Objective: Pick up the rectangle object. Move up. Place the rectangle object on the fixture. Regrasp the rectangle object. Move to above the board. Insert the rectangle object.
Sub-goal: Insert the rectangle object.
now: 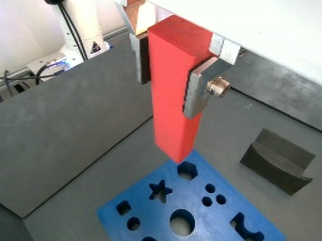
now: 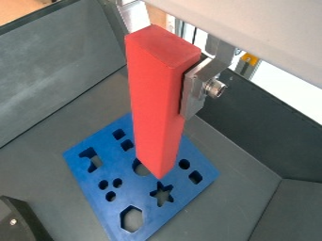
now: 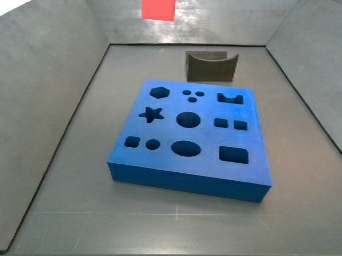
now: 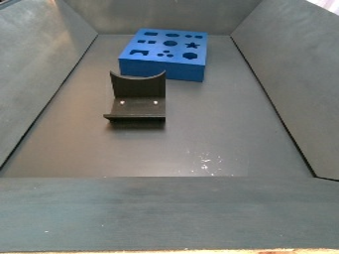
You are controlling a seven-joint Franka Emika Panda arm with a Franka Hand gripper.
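Note:
My gripper (image 1: 170, 80) is shut on the rectangle object (image 1: 174, 85), a red-orange bar held upright, its lower end hanging above the blue board (image 1: 138, 212). In both wrist views a silver finger (image 2: 195, 89) presses the bar's side. The rectangle object (image 2: 157, 104) points down over the board (image 2: 94, 160) and its dark cut-outs. In a side view only the bar's lower end (image 3: 158, 8) shows, high above the far side of the board (image 3: 187, 185). The fixture (image 3: 210, 65) stands behind the board with nothing on it.
Grey walls enclose the bin floor. The fixture (image 1: 277, 158) sits beside the board, and the fixture (image 4: 137, 99) stands nearer than the board (image 4: 159, 69) in a side view. Cables (image 1: 38, 71) lie outside the wall.

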